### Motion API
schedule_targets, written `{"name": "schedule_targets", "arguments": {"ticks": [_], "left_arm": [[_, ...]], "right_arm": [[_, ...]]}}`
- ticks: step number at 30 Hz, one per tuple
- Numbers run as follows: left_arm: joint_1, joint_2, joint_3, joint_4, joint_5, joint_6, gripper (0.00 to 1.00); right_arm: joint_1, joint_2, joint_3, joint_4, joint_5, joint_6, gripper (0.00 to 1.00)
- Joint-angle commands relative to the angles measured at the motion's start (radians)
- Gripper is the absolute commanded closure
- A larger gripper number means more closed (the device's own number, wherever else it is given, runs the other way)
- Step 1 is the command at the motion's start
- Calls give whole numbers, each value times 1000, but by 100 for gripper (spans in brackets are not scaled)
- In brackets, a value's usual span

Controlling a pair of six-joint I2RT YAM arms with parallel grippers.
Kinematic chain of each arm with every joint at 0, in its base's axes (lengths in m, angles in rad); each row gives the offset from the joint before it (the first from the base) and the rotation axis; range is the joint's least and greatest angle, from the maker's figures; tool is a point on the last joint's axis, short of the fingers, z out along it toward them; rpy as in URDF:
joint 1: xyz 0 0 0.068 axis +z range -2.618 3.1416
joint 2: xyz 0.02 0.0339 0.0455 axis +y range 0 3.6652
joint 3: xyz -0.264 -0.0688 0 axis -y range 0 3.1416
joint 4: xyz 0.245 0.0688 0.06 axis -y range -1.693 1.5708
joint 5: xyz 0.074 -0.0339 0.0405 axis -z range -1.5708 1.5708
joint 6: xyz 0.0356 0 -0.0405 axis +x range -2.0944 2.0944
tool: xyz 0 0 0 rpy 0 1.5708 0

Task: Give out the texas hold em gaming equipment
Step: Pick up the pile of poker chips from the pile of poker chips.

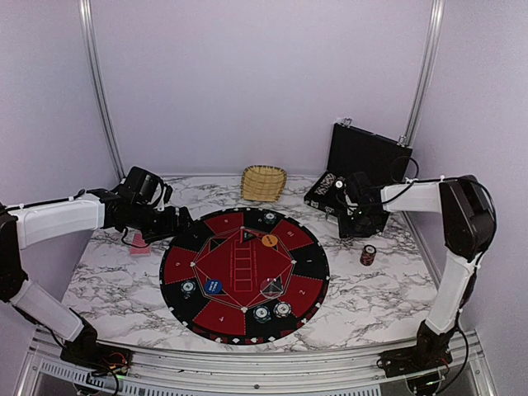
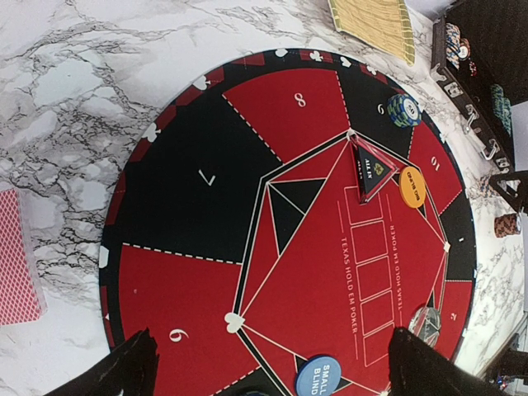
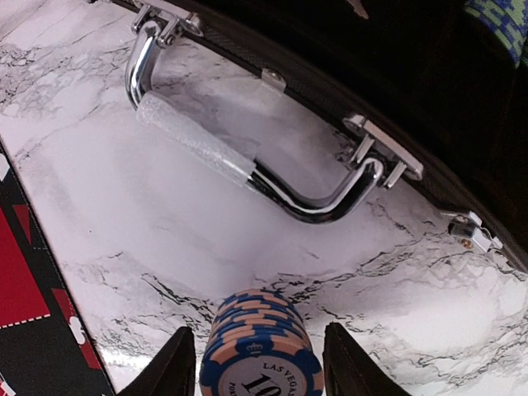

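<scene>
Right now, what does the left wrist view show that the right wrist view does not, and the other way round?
Only left wrist: the cards, basket, orange disc, blue disc, a teal chip and the open left hand. Only right wrist: a blue chip stack between the fingers of the right hand. Both: the mat, the case and the marble table.

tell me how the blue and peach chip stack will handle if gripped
Probably stiff: the chip stack looks like hard discs. Its loose layers sit slightly offset, so a squeeze from the right gripper may shear them.
</scene>
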Motion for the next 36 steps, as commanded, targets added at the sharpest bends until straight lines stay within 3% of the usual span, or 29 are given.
{"name": "schedule_targets", "arguments": {"ticks": [1,16,28,36], "left_arm": [[7,-11,15,-20,-8,11,1],[7,-12,14,-19,-10,8,1],[11,-11,11,-20,-11,11,1],[48,-37,-16,-6,20,5,1]], "right_arm": [[-14,18,38,15,17,-1,49],[-15,-3,61,-7,16,-3,67],[2,-50,93,-55,18,-4,69],[106,-67,136,-100,39,16,69]]}}
